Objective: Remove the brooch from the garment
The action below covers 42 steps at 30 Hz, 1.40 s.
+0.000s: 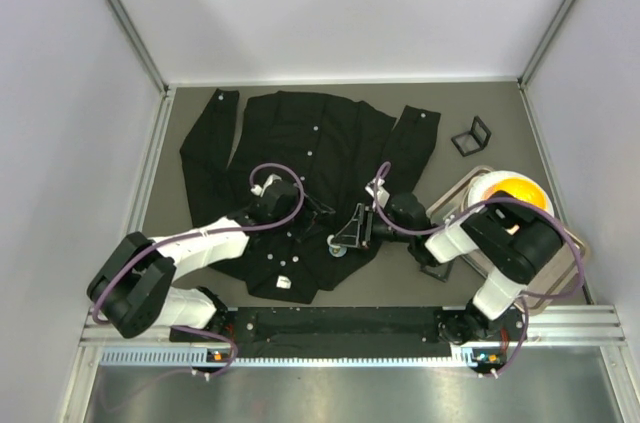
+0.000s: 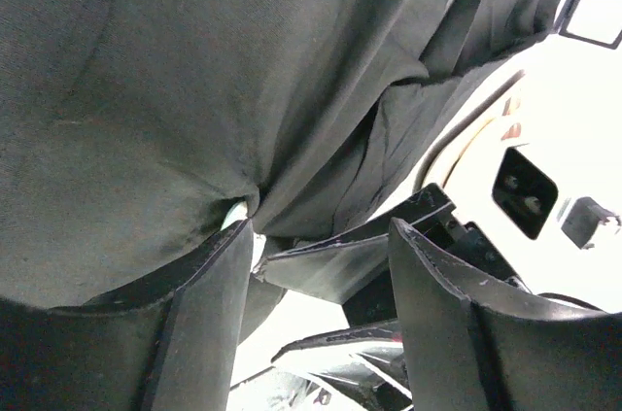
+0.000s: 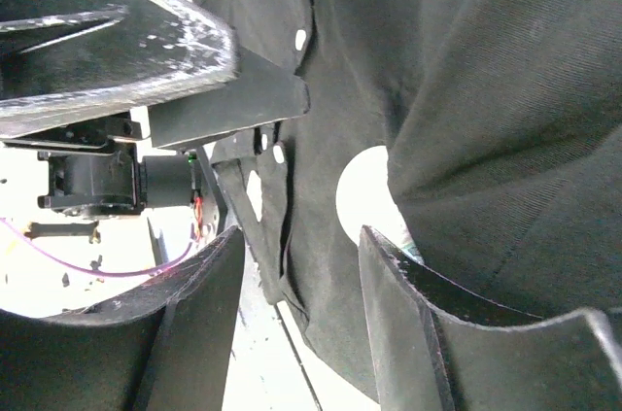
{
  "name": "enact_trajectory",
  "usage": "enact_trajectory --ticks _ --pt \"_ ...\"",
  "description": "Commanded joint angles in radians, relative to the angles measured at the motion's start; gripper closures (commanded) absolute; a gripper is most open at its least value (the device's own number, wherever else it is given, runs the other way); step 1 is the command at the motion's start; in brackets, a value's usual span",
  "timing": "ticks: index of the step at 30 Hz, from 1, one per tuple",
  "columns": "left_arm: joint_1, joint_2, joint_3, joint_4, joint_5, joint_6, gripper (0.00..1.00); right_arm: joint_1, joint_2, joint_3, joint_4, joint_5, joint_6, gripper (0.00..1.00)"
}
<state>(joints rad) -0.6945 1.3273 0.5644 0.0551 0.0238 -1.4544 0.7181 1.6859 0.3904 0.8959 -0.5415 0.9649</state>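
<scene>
**pinhead_77:** Honestly, the large black long-sleeved button-up shirt (image 1: 300,143) lay spread flat on the grey table (image 1: 375,278). The small pale thing I took for the brooch (image 1: 338,245) sat at its lower edge, right where both arms met. My worry was that the cloth was puckered tight around it. A straight tug would probably have dragged the whole shirt up or ripped the weave.

**yam_fan:** Agreed. The left gripper (image 2: 321,231) had its fingers apart, one tip nudged against the pucker, clamping nothing. The right gripper (image 3: 299,236) was spread too, with cloth lying against one finger but not pinched, as far as I could tell. So nothing held the fabric down.

**pinhead_77:** And they were crammed nose to nose. One finger could easily have knocked the other off the pin.

**yam_fan:** Around them were a row of little white buttons (image 1: 316,153), a small white tag (image 1: 283,283) by the hem, and a small black square frame (image 1: 472,135) past the sleeve. A metal tray (image 1: 450,201) holding an orange-and-white round thing (image 1: 520,193) sat just beside the right arm, so a wide swing could have clipped it.
</scene>
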Motion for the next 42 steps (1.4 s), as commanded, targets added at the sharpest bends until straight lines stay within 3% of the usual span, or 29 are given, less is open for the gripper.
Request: enact_trajectory --ticks 1,8,16,19,22,29,42 --pt "0.001 0.004 0.051 -0.085 0.054 0.092 0.38 0.001 -0.081 0.022 -0.012 0.005 -0.083 0.5" --pt "0.0 0.01 0.006 -0.066 0.137 0.108 0.45 0.003 -0.172 0.09 -0.284 0.107 -0.178 0.54" --pt "-0.031 -0.01 -0.037 -0.064 0.117 0.059 0.49 0.001 -0.137 0.117 -0.359 0.189 -0.167 0.68" --pt "-0.039 0.018 -0.04 -0.063 0.125 0.042 0.49 0.003 -0.138 0.119 -0.359 0.199 -0.17 0.69" --pt "-0.043 0.052 -0.046 0.017 0.136 0.028 0.5 0.001 -0.131 0.125 -0.357 0.204 -0.176 0.73" --pt "-0.054 0.115 -0.044 0.077 0.146 0.011 0.72 0.014 -0.101 0.148 -0.37 0.204 -0.186 0.78" --pt "-0.056 0.096 -0.043 0.069 0.117 0.041 0.92 0.046 -0.08 0.188 -0.417 0.209 -0.219 0.83"
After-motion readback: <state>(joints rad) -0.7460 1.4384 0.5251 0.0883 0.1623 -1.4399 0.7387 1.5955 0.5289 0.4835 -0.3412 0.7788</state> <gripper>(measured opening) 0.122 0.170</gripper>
